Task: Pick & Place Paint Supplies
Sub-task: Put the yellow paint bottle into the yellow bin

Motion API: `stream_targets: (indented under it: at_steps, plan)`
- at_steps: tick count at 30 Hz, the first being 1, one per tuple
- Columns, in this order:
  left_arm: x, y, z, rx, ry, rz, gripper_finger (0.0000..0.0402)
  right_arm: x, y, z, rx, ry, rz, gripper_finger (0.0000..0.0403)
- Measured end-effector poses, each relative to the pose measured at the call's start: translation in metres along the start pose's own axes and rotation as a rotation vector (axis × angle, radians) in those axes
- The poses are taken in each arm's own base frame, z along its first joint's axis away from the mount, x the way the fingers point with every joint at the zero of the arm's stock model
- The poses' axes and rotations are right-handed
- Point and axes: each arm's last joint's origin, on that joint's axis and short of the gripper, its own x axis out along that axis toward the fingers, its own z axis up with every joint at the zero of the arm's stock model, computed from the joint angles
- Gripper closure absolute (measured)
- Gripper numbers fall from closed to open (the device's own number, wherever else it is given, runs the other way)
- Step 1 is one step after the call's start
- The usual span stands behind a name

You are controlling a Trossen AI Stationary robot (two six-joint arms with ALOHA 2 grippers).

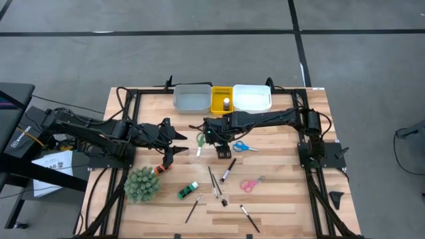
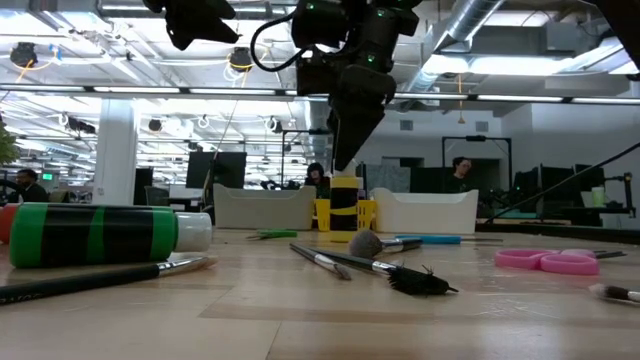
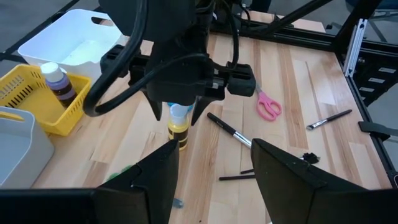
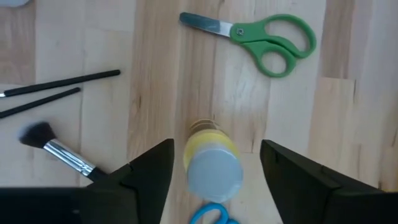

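A small yellow paint bottle (image 4: 213, 163) with a pale cap stands upright on the wooden table; it also shows in the left wrist view (image 3: 177, 129). My right gripper (image 4: 214, 168) points down over it, open, one finger on either side of the cap with a gap on both sides; in the high view it is at mid table (image 1: 223, 147). My left gripper (image 3: 214, 168) is open and empty, hovering to the left of it (image 1: 176, 147). Green scissors (image 4: 267, 37), blue scissors (image 1: 244, 147) and pink scissors (image 1: 251, 184) lie flat nearby.
Grey tray (image 1: 192, 97), yellow tray (image 1: 218, 106) with a bottle (image 1: 226, 103) in it, and white tray (image 1: 252, 97) stand at the far edge. A spiky plant ball (image 1: 142, 184), orange bottle (image 1: 159, 170), green bottle (image 1: 188, 191) and several brushes (image 1: 214, 179) lie toward the near side.
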Motion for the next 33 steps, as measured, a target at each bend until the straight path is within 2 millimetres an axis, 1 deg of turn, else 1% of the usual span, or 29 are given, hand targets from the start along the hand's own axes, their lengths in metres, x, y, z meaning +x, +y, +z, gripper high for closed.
stream_targets:
  at_steps: [6, 9, 11, 17, 21, 23, 26, 30, 33]
  plan:
    - [0.000, 0.000, 0.000, 0.000, 0.000, 0.001, 0.0207, 0.000, 0.000, -0.001, -0.007, 0.006, 0.001, 0.0239]
    - [0.000, 0.000, 0.000, 0.000, 0.000, 0.002, 0.0207, 0.004, 0.000, -0.004, -0.008, 0.017, 0.005, 0.0273]
    - [0.000, 0.000, 0.000, 0.000, 0.000, 0.001, 0.0207, 0.006, 0.001, -0.006, -0.008, 0.024, 0.005, 0.0289]
    - [0.000, 0.000, 0.000, -0.003, 0.000, 0.002, 0.0207, 0.009, 0.008, -0.009, -0.018, 0.039, 0.001, 0.0292]
    - [0.000, 0.000, 0.000, -0.005, 0.000, 0.002, 0.0207, 0.003, 0.007, -0.006, 0.012, 0.042, -0.008, 0.0292]
    - [0.000, 0.000, 0.000, -0.007, 0.000, 0.002, 0.0207, -0.001, 0.003, -0.006, 0.037, 0.061, -0.005, 0.0292]
    - [0.000, 0.000, 0.000, -0.007, 0.000, 0.002, 0.0207, -0.013, -0.007, -0.003, 0.073, 0.066, -0.005, 0.0292]
    - [0.000, 0.000, 0.000, -0.009, 0.000, 0.002, 0.0207, -0.030, -0.028, -0.003, 0.150, 0.082, -0.002, 0.0292]
    - [0.000, 0.000, 0.000, -0.023, 0.000, 0.002, 0.0207, -0.049, -0.049, 0.000, 0.225, 0.042, 0.009, 0.0292]
